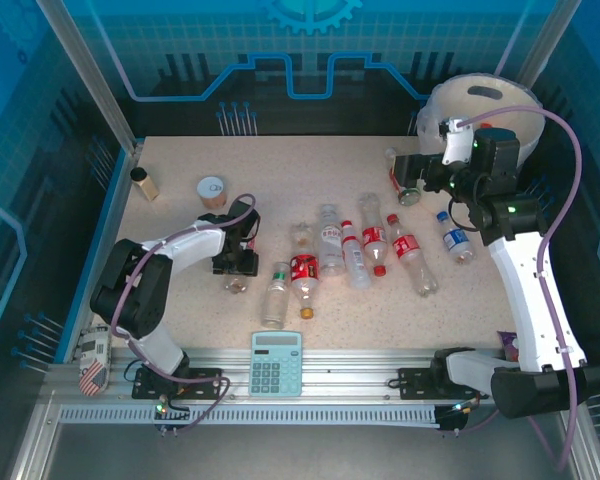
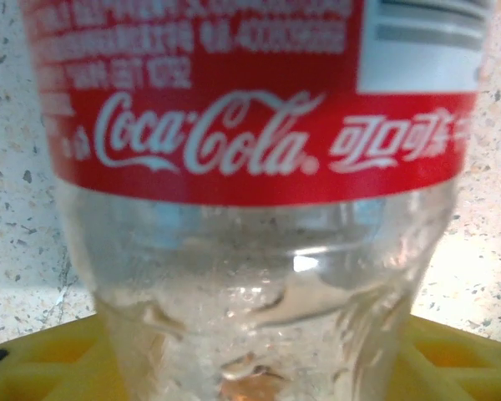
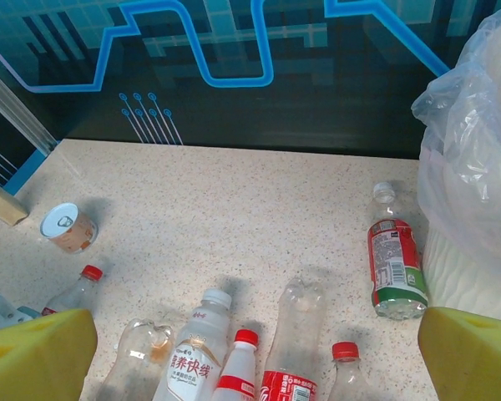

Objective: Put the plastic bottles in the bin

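Note:
My left gripper (image 1: 236, 266) is low over the table at the left end of the row, closing on a clear Coca-Cola plastic bottle (image 2: 250, 150). That red-labelled bottle lies between the yellow fingers (image 2: 42, 363). Several more plastic bottles lie in a row mid-table, from one beside the calculator (image 1: 276, 296) to a blue-labelled one (image 1: 452, 237). A red-and-green-labelled bottle (image 3: 395, 263) lies close to the bin (image 1: 480, 105), which is cream-white with a clear bag liner (image 3: 472, 150). My right gripper (image 1: 420, 170) hovers open high beside the bin, nothing between its fingers (image 3: 42, 355).
A round tin can (image 1: 211, 190) and a small brown jar (image 1: 144, 183) stand at the back left. A teal calculator (image 1: 277, 362) lies at the near edge. Blue enclosure walls ring the table; the can (image 3: 68, 227) sits left of the bottles.

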